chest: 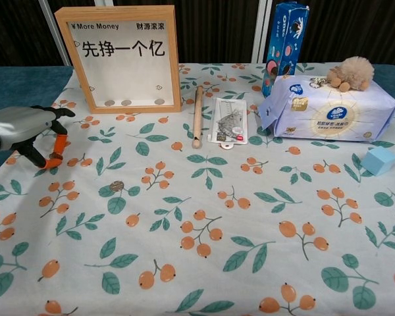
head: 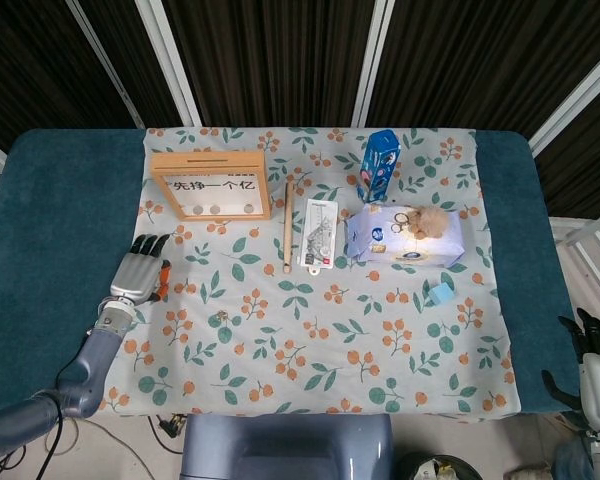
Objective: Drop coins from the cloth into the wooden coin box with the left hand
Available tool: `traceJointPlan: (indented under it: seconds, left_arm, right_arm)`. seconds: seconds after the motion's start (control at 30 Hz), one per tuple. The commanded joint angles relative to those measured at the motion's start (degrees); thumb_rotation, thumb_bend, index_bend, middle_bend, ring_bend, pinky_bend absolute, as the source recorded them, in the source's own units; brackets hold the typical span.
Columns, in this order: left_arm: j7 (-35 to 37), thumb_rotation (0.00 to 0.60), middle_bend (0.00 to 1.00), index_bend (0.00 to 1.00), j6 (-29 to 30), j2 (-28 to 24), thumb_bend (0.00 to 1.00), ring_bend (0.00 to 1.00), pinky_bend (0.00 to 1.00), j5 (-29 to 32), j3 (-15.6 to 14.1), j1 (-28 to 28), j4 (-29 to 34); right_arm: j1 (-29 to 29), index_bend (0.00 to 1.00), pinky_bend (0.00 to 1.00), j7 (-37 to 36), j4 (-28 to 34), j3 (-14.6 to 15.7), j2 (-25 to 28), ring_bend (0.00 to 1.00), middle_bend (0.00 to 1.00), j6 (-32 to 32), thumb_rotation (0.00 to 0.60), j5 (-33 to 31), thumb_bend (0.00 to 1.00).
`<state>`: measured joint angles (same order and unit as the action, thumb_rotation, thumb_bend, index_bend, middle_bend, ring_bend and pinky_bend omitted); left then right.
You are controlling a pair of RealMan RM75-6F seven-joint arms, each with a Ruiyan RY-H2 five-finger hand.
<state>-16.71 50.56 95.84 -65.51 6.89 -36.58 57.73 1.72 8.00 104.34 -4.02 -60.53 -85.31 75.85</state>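
Note:
The wooden coin box (head: 210, 185) (chest: 125, 59) stands upright at the back left of the floral cloth (chest: 250, 230), with three coins behind its glass at the bottom. My left hand (head: 140, 270) (chest: 26, 131) rests at the cloth's left edge, in front of the box. Its thumb and a finger, both orange-tipped fingertips (chest: 54, 157), meet on the cloth in a pinch where a coin lay; that coin is hidden between them. A second coin (chest: 116, 186) (head: 221, 318) lies loose to the hand's right. My right hand (head: 595, 360) hangs off the table's right side, holding nothing, fingers apart.
A wooden stick (chest: 197, 115), a packaged card (chest: 229, 122), a tissue pack (chest: 329, 108) with a plush toy (chest: 352, 71), a blue carton (chest: 286, 39) and a small blue cube (chest: 378, 160) lie to the right of the box.

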Motion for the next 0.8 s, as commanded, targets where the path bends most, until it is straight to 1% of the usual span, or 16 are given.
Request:
traceJointPlan:
  seconds: [0.03, 0.3, 0.43, 0.5, 0.6, 0.7, 0.8]
  left_arm:
    - [-0.8, 0.600, 0.00, 0.64, 0.0, 0.0, 0.37, 0.00, 0.00, 0.4, 0.0, 0.1, 0.0]
    - [-2.9, 0.600, 0.00, 0.62, 1.0, -0.3, 0.41, 0.00, 0.00, 2.3, 1.1, 0.6, 1.1]
    - [-2.3, 0.600, 0.00, 0.61, 2.1, -2.1, 0.42, 0.00, 0.00, 1.9, 1.6, 0.9, 4.2]
    - [-1.4, 0.600, 0.00, 0.61, 2.4, -4.0, 0.42, 0.00, 0.00, 1.4, 1.9, 1.1, 7.3]
    - [-0.1, 0.600, 0.00, 0.61, 3.7, -8.2, 0.42, 0.00, 0.00, 0.2, 2.7, 1.4, 13.6]
    - [1.1, 0.600, 0.00, 0.61, 5.5, -14.4, 0.43, 0.00, 0.00, -1.5, 4.0, 1.7, 22.1]
    - [2.0, 0.600, 0.00, 0.61, 5.1, -21.9, 0.47, 0.00, 0.00, -1.8, 6.1, 1.1, 30.5]
  right_arm:
    - [0.0, 0.17, 0.00, -0.1, 0.0, 0.0, 0.0, 0.00, 0.05, 0.0, 0.600, 0.0, 0.37]
    - [0.0, 0.17, 0.00, -0.4, 0.0, 0.0, 0.1, 0.00, 0.05, -0.1, 0.600, 0.2, 0.37]
    - [0.0, 0.17, 0.00, -0.5, -0.1, 0.0, 0.1, 0.00, 0.05, -0.2, 0.600, 0.3, 0.37]
    - [0.0, 0.17, 0.00, -0.5, -0.1, 0.0, 0.1, 0.00, 0.05, -0.2, 0.600, 0.3, 0.37]
    - [0.1, 0.17, 0.00, -0.6, -0.1, -0.1, 0.1, 0.00, 0.05, -0.3, 0.600, 0.2, 0.37]
    - [0.1, 0.17, 0.00, -0.7, -0.1, -0.2, 0.1, 0.00, 0.05, -0.4, 0.600, 0.1, 0.37]
    - [0.2, 0.17, 0.00, -1.1, 0.0, -0.3, 0.1, 0.00, 0.05, -0.4, 0.600, 0.0, 0.37]
